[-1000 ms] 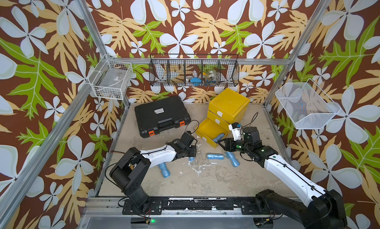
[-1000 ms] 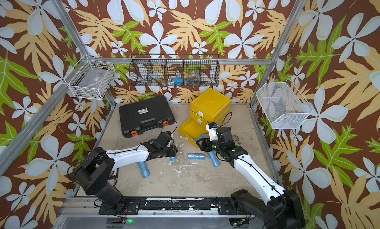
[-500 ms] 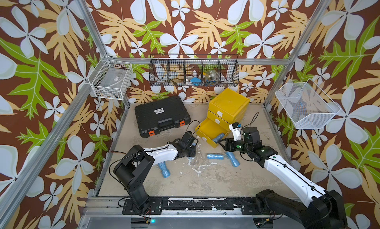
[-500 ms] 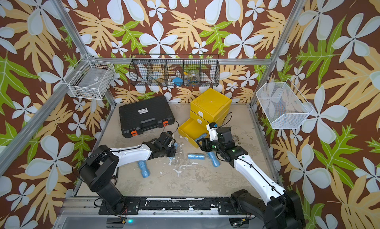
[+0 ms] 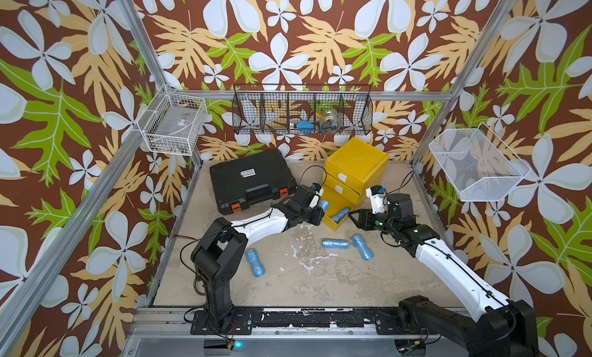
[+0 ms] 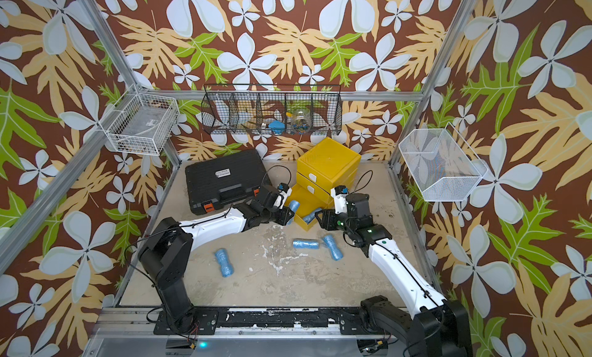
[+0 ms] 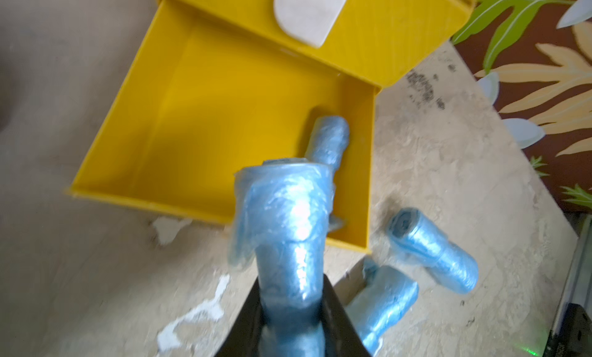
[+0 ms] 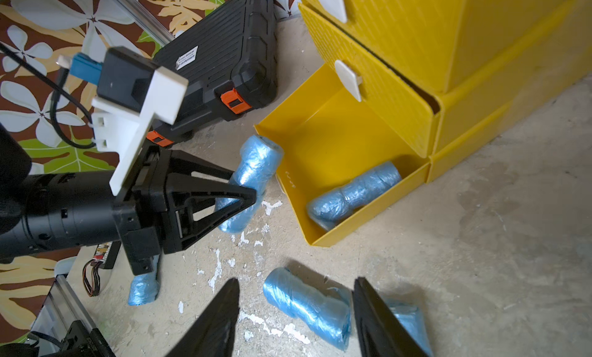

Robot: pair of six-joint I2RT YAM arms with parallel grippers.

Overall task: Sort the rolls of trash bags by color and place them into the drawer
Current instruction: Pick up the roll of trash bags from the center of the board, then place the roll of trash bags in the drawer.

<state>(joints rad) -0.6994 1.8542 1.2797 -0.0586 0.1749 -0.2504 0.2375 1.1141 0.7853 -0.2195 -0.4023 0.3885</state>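
- At the left gripper (image 8: 251, 195): closed down narrow on a blue held roll (image 8: 253, 176) of trash bags, pinched between both black fingers (image 7: 243, 323).
- Gripped around the lower half, with the upper half sticking out past the fingertips.
- Held aslant just outside the pulled-out yellow drawer (image 8: 323, 238), upper end at the drawer's corner on the side facing the black case (image 5: 250, 179). Touching the rim or only beside it: cannot tell.
- Lower end well clear of the table (image 8: 480, 243).
- At the right gripper (image 8: 297, 279): roughly half open, nothing between the fingers, nothing touched.
- Poised above a loose roll (image 8: 304, 302) lying on the table in front of the drawer, one fingertip showing to each side of it in the right wrist view.
- Just beside that one, a second loose roll (image 8: 403, 323), partly hidden behind a finger.
- Inside the drawer: one stored roll (image 8: 352, 192), lying flat against a side wall.
- Well apart from the rest, near the left arm's base: a third loose roll (image 5: 255, 262) flat on the table.
- Drawer at the bottom of the yellow cabinet (image 5: 355, 160), with the two drawers above it shut.
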